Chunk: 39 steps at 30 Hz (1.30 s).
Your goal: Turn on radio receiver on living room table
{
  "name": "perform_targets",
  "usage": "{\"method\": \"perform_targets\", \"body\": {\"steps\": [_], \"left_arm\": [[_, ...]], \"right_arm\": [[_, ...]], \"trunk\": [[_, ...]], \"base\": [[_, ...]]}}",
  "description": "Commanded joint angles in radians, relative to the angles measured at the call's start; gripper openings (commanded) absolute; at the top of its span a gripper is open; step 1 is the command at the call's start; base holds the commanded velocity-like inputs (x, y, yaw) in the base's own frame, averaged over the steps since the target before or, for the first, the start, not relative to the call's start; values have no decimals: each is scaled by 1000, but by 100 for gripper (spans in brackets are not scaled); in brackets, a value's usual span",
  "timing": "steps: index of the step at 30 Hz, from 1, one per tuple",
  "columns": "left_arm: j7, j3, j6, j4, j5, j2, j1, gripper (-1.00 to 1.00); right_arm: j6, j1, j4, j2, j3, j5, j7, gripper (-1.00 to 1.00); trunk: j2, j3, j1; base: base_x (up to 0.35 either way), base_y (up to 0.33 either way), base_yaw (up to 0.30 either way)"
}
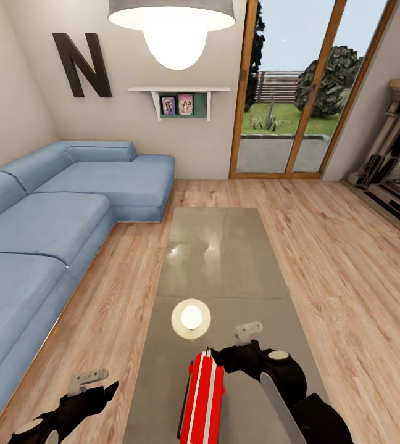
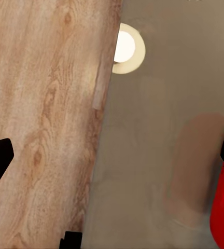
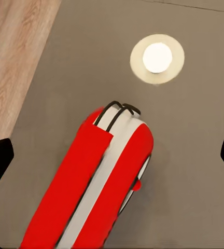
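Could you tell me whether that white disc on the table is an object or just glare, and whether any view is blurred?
Glare: in the head view the disc lies on the glossy table below the lamp; both wrist views show it too. All views are sharp; the radio is crisp.

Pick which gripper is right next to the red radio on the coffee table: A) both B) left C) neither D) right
D: in the head view the right gripper sits against the upper end of the radio receiver over the table, while the left gripper hangs over the wood floor beside the table's edge.
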Motion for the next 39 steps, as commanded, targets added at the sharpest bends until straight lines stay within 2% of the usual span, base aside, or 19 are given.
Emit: {"method": "perform_targets", "body": {"steps": [1, 11, 24, 39], "left_arm": [[0, 0, 0, 0, 0, 0, 0, 100], [0, 1, 0, 0, 1, 1, 0, 100], [0, 2, 0, 0, 3, 1, 0, 100], [0, 0, 0, 0, 4, 1, 0, 100]], "right_arm": [[0, 5, 0, -1, -1, 1, 4, 100], [-7, 6, -8, -4, -1, 1, 1, 100], [-7, 6, -8, -4, -1, 0, 2, 100], [-10, 6, -8, -5, -2, 0, 0, 100]], "trunk": [[0, 0, 0], [0, 0, 0], [0, 0, 0], [0, 0, 0]], "base": [[0, 0, 0], [0, 0, 20], [0, 0, 251], [0, 0, 12]]}}
